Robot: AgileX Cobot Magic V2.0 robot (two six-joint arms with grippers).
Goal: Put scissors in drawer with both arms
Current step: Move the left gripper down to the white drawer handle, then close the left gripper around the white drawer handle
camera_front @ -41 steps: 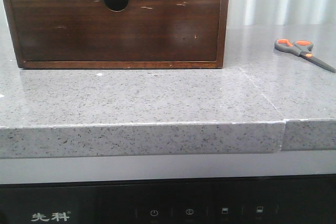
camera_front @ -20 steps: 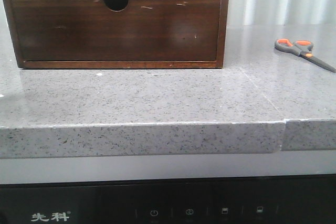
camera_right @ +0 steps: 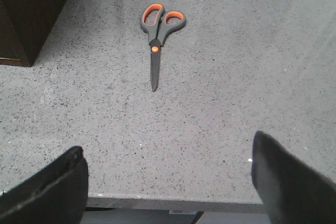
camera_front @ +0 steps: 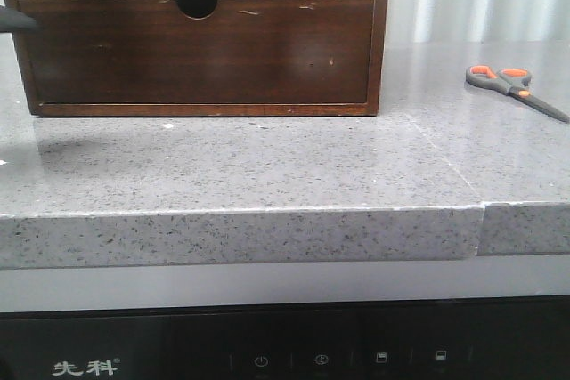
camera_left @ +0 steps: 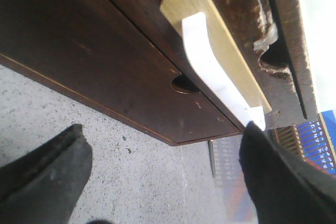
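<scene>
My left gripper [camera_left: 163, 177] has just come in beside the shut drawer [camera_front: 196, 51], fingers wide and empty, notch ahead. My right gripper [camera_right: 170, 182], wide too, faces the scissors [camera_right: 157, 32] lying well ahead on the countertop [camera_front: 267, 166].

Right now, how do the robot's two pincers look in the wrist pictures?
Both are matte black with two broad, blunt fingers. The left pincer shows rough, dull fingers. The right pincer has plain, dark fingers. No cables or markings are visible.
</scene>
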